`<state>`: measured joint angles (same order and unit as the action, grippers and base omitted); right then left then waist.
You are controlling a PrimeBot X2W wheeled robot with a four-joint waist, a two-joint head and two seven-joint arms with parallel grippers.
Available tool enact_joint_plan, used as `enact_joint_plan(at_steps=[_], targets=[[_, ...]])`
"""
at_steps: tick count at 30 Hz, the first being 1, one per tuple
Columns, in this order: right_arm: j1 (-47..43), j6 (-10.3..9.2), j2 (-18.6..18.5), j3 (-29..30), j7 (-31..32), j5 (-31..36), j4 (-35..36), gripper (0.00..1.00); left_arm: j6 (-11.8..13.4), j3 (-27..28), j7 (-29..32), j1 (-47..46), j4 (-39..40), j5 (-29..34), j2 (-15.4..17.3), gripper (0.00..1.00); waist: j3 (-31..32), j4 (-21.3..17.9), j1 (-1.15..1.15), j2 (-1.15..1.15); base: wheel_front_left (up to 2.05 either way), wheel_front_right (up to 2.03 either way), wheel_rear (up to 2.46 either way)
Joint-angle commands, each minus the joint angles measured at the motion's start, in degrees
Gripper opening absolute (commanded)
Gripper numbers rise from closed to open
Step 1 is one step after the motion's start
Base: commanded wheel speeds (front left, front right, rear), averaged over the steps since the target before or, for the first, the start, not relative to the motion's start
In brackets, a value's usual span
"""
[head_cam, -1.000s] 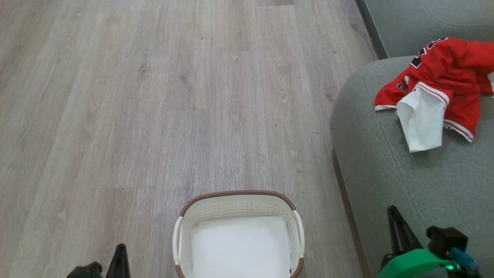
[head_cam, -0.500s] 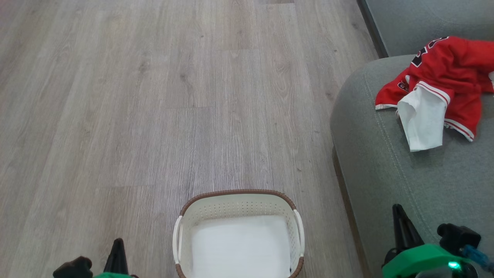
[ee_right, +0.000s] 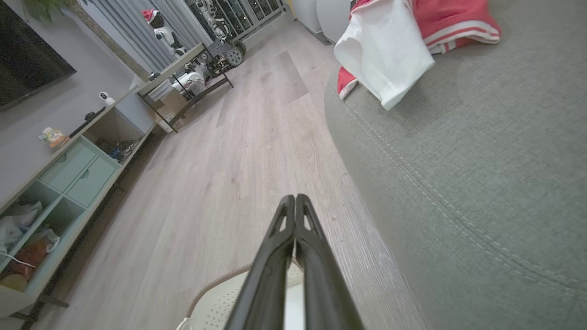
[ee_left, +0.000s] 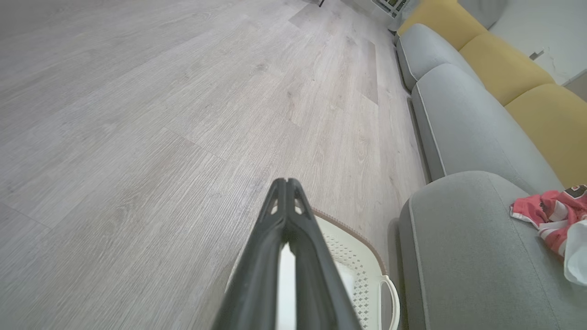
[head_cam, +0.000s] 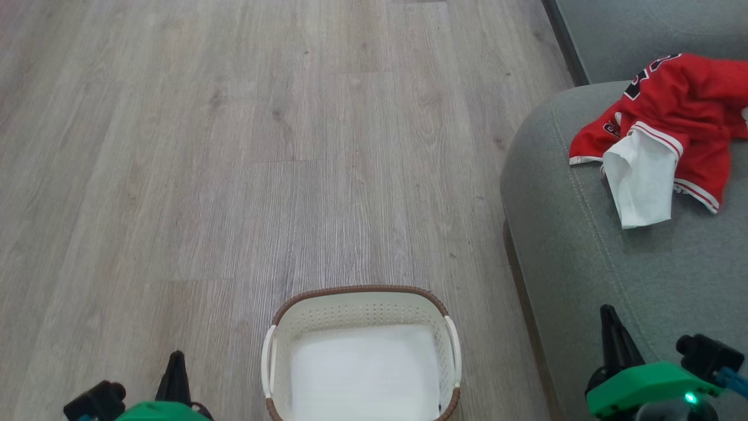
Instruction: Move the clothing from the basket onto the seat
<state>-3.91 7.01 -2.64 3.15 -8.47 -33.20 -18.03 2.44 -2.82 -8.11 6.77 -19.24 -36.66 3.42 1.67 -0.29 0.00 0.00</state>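
Left claw [head_cam: 175, 356] advanced (clothing [head_cam: 684, 111] sprawls crosswise).

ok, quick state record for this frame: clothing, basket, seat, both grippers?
clothing: red garments plus a white cloth piece, lying in a heap on the seat
seat: grey-green cushion, right of the basket
basket: on the floor, no clothing inside; flat white sheet on its bottom
left gripper: shut, empty, left of the basket
right gripper: shut, empty, by the seat's front edge
task: not done yet
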Motion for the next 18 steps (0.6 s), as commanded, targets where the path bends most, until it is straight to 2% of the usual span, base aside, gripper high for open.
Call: enact_joint_plan(at_steps=[1, 18], targets=[[3.35, 0.15, -0.13, 0.09, 0.43, -2.04, 2.22, 0.00, -0.71, 1.43, 0.38, -2.82, 1.97, -1.80, 0.17, 0.00, -0.04, 0.01, 0.00, 0.00, 0.00, 0.00, 0.00], [4.60, 0.21, -0.15, 0.70, 3.13, -12.59, 2.55, 0.00, -2.42, 2.90, 3.03, -4.70, 2.57, -11.75, 0.03, 0.00, -0.37, 0.06, 0.00, 0.00, 0.00, 0.00, 0.00]])
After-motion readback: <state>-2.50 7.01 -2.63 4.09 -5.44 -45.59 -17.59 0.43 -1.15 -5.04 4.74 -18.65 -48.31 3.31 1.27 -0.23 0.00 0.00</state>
